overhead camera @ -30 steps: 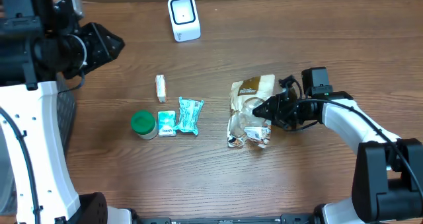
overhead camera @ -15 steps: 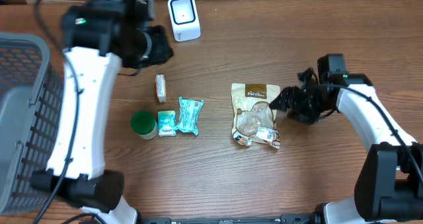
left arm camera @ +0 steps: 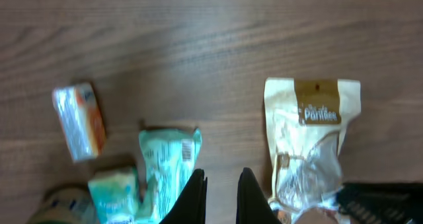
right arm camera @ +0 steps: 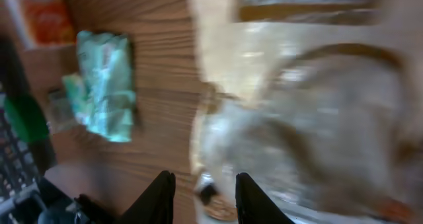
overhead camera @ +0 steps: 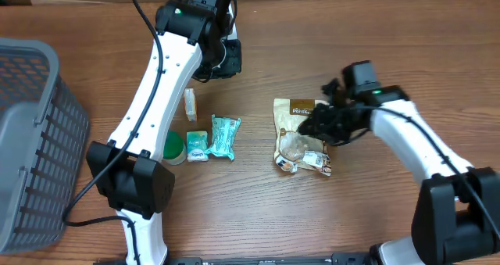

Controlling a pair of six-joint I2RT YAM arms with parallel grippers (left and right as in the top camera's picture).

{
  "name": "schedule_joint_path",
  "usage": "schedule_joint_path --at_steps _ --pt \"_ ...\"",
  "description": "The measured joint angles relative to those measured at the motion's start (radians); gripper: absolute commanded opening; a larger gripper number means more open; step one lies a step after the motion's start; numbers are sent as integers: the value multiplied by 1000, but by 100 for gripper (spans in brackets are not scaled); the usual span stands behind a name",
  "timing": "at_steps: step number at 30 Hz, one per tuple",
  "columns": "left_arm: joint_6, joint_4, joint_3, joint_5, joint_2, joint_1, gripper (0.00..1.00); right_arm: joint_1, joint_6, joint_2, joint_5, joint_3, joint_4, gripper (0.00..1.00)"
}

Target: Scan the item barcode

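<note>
Over the snack pouch [overhead camera: 291, 149], right at its middle, hangs the right gripper [overhead camera: 306, 129]. That pouch is our item, lying flat on the wooden table [overhead camera: 375, 218], with its brown label band at the far end, a clear window below it, and a crinkled bottom edge nearest the robot. Look down the right wrist camera: the two fingers [right arm camera: 162, 196] stand apart with nothing pinched between them, and the pouch's pale film fills the view underneath. It's all smeared with blur, so whether those tips touch the film, I can't tell.

Over to the left gripper [overhead camera: 221, 59]. It sits beyond the pouch's far left corner, well apart from it, jaws drawn together on nothing at all. Its wrist camera looks straight down, and the pouch lies to the right of the fingertips, untouched by this arm.

Left of the pouch, and near it, a teal packet [overhead camera: 223, 136] lies flat. Tucked against that packet's left edge is a small teal sachet [overhead camera: 197, 145]. Further left of the pouch, a green-lidded jar [overhead camera: 173, 145] peeks out just beside the left arm's white link. Left of the pouch's label end, an orange-and-silver wrapped bar [overhead camera: 190, 104] lies alone. Way out left of the pouch, at the table's edge, stands a grey mesh basket [overhead camera: 31, 140].
</note>
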Motion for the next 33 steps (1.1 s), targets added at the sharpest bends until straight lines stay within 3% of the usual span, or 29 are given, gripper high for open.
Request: schedule_joint_path --at_steps 8,11,15,24,33 --pt "0 21 0 -6 0 7 4 258 235 41 40 0 175 29" --pt "0 21 0 -6 0 7 4 325 285 98 45 0 169 37" --pt "0 22 0 -6 0 7 4 360 304 138 54 -5 87 40" --pt "0 21 0 -6 0 7 4 225 244 138 177 -5 -145 40" --pt "11 33 0 -7 0 -6 4 19 175 138 550 -5 -235 39"
